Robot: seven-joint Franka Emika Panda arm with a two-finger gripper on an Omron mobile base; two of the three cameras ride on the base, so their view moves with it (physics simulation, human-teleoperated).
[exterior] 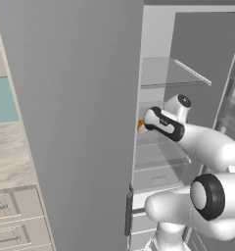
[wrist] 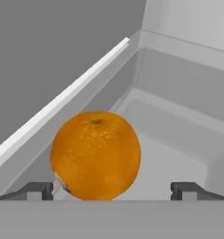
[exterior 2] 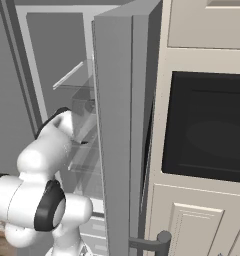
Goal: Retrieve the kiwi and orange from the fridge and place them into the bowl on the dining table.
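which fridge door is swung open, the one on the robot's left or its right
The right door of the fridge stands open, edge-on beside the arm; the left door is a flat closed panel.

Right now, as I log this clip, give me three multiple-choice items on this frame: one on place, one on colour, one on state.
1. Where does the orange sit?
A. inside the fridge
B. on a stool
C. in a red bowl

2. What colour is the fridge's outer door?
A. red
B. grey
C. green

3. How does the hand stand?
A. shut on the orange
B. shut on nothing
C. open, with the orange between its fingertips

Answers:
1 A: the hand view shows the orange on a glass fridge shelf, beside a white strip.
2 B: both base views show plain grey door panels.
3 C: the two tips stand wide apart, the fruit between them, and the right one is clear of it.
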